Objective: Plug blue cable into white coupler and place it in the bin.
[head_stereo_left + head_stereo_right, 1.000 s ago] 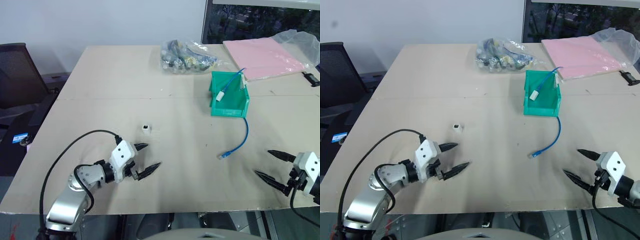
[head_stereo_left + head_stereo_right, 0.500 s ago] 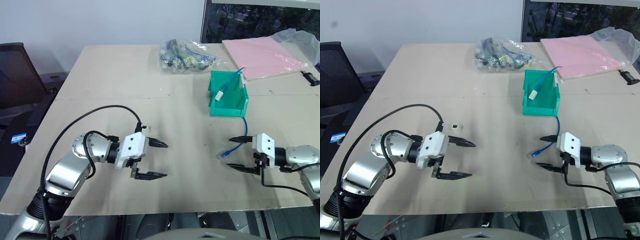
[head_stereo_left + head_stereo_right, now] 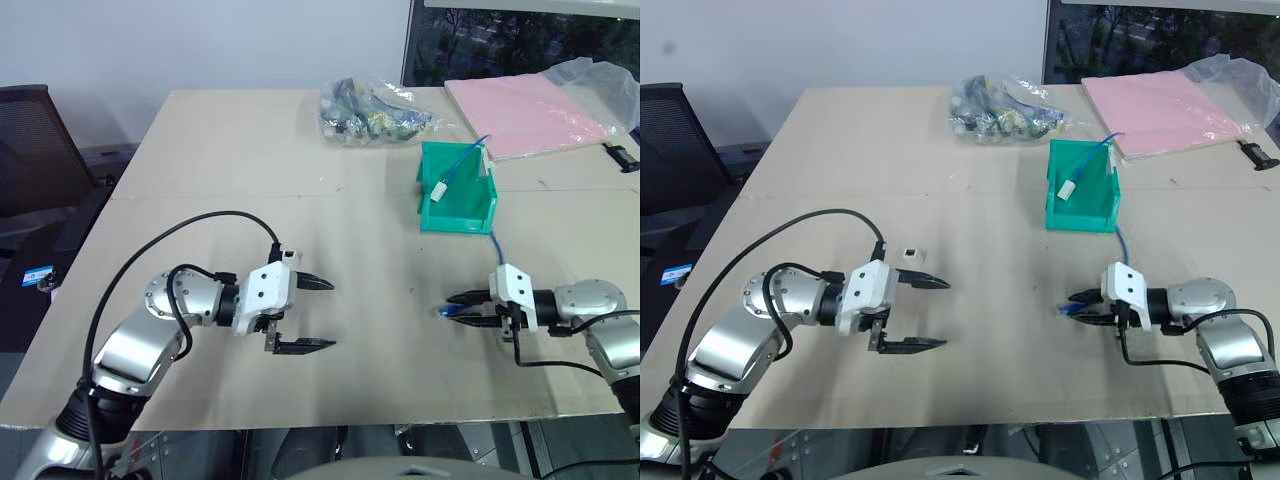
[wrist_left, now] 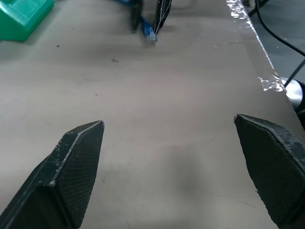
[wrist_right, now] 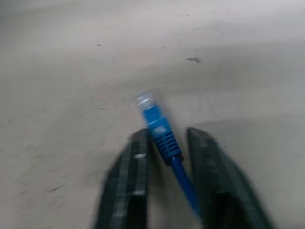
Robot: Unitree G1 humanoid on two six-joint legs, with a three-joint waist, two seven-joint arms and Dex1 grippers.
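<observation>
Right end effector (image 3: 460,305) closing around plug end of blue cable (image 5: 159,129), held low over desk (image 3: 380,350), pointed toward left arm. Cable's other end draped into bin (image 3: 457,205). Left end effector (image 3: 320,315) released, jaws wide, levelled toward cable. White coupler (image 3: 909,254) seen just beside left end effector, far from bin.

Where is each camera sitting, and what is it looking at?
Head eyes: look down over the table, both arms, green bin.
Left wrist: along the left gripper, open jaws, toward the blue cable.
Right wrist: along the right gripper, jaws closing around the cable's plug.
Shared: every view shows the cable.
</observation>
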